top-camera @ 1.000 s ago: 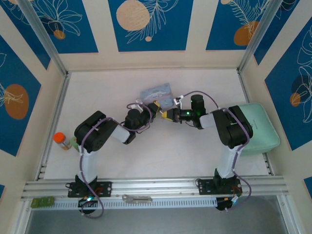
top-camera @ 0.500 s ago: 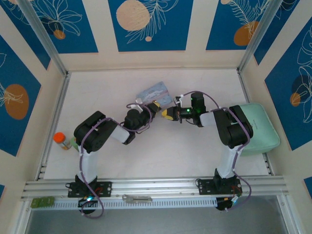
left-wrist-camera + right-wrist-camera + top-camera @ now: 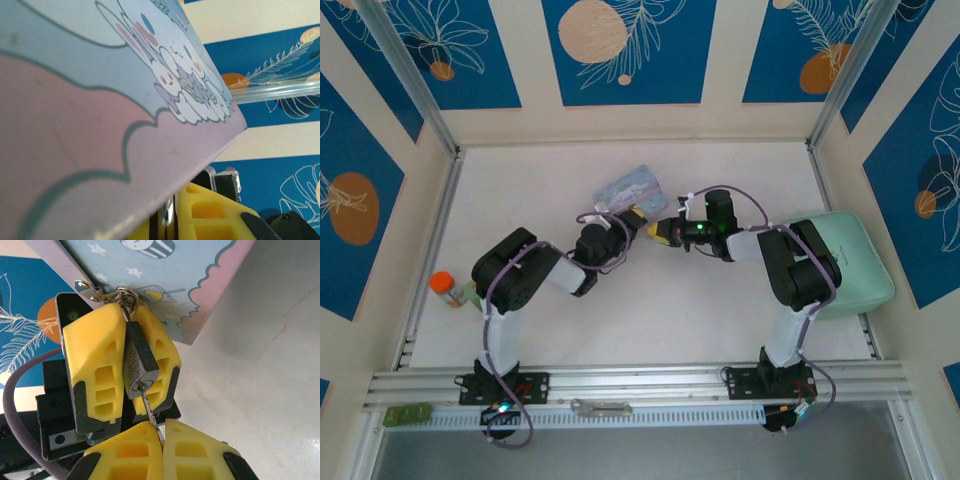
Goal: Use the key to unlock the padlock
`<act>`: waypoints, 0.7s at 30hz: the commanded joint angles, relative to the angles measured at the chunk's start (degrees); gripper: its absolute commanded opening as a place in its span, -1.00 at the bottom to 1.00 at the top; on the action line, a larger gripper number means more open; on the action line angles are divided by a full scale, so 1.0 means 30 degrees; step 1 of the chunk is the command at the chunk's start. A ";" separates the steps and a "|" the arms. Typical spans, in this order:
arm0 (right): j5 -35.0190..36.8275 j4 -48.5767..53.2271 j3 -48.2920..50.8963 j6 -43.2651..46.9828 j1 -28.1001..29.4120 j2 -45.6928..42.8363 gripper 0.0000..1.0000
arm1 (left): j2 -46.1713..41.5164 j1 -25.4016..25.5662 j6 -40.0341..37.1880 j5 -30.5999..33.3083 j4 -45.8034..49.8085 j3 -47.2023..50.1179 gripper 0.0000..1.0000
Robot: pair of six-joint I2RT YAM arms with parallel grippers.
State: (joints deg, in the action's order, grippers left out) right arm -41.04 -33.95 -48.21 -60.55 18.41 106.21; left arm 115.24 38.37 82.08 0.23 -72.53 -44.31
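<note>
Seen from above, the two arms meet near the middle of the table (image 3: pixel 570 330), with the left gripper (image 3: pixel 639 214) at 9 o'clock from the right gripper (image 3: pixel 660 232), and the two are very close together. A pale blue tin (image 3: pixel 626 187) with cartoon bunnies on it sits just at 12 o'clock from them. In the right wrist view, the padlock (image 3: pixel 138 359) is in the middle of the picture. It is small and dark, and the left gripper's two yellow fingers (image 3: pixel 97 365) are closed tight on both sides of it. The padlock's thin silver loop (image 3: pixel 126 296) is at 12 o'clock and hooks through a little metal clasp (image 3: pixel 86 288) on the tin's edge. The keyhole end of the padlock points to 6 o'clock. The key (image 3: pixel 150 409) is thin and pale, and its tip is in the keyhole (image 3: pixel 143 385). The right gripper is at 6 o'clock in this view, closed all the way and pinching the other end of the key. In the left wrist view the tin is very close and tilted. Far off at 9 o'clock on the table stands a small bottle (image 3: pixel 445 288) with an orange top, and at 3 o'clock lies a light green case (image 3: pixel 860 262).
</note>
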 commanded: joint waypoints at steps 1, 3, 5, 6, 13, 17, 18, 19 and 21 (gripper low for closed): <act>0.5389 -0.2381 -0.0335 -0.1090 0.0533 -0.0043 -1.00 | -0.0339 0.2440 0.0376 -0.5002 -0.2717 -0.0551 -1.00; 0.5654 -0.2586 -0.0387 -0.1369 0.0756 -0.0043 -1.00 | -0.0322 0.2443 0.0410 -0.5013 -0.2717 -0.0574 -1.00; 0.5685 -0.2315 -0.0635 -0.1422 0.0918 0.0008 -1.00 | -0.0295 0.2471 0.0403 -0.4932 -0.2717 -0.0523 -1.00; 0.5641 -0.2204 -0.0730 -0.1358 0.0995 0.0055 -1.00 | -0.0266 0.2473 0.0481 -0.4883 -0.2717 -0.0467 -1.00; 0.4943 -0.2204 -0.1422 -0.1317 0.1098 0.0481 -1.00 | -0.0107 0.2493 0.0518 -0.5147 -0.2717 -0.0611 -1.00; 0.3964 -0.0842 -0.2130 -0.0171 0.0509 0.0572 -1.00 | -0.0289 0.2488 0.0299 -0.5696 -0.2717 -0.0584 -1.00; 0.3593 -0.0693 -0.2355 0.0034 0.0368 0.0622 -1.00 | -0.0326 0.2503 0.0266 -0.5871 -0.2717 -0.0536 -1.00; 0.3254 -0.0349 -0.2661 0.0275 0.0280 0.0683 -1.00 | -0.0287 0.2497 0.0288 -0.6053 -0.2716 -0.0499 -1.00; 0.2814 0.0591 -0.3312 0.1015 0.0277 0.0857 -1.00 | -0.0303 0.2503 0.0246 -0.6645 -0.2717 -0.0563 -1.00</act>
State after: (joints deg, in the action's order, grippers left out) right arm -40.32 -30.00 -51.48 -61.34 19.14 106.76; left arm 115.37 38.37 82.21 3.18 -72.51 -44.40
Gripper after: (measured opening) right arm 0.051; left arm 0.138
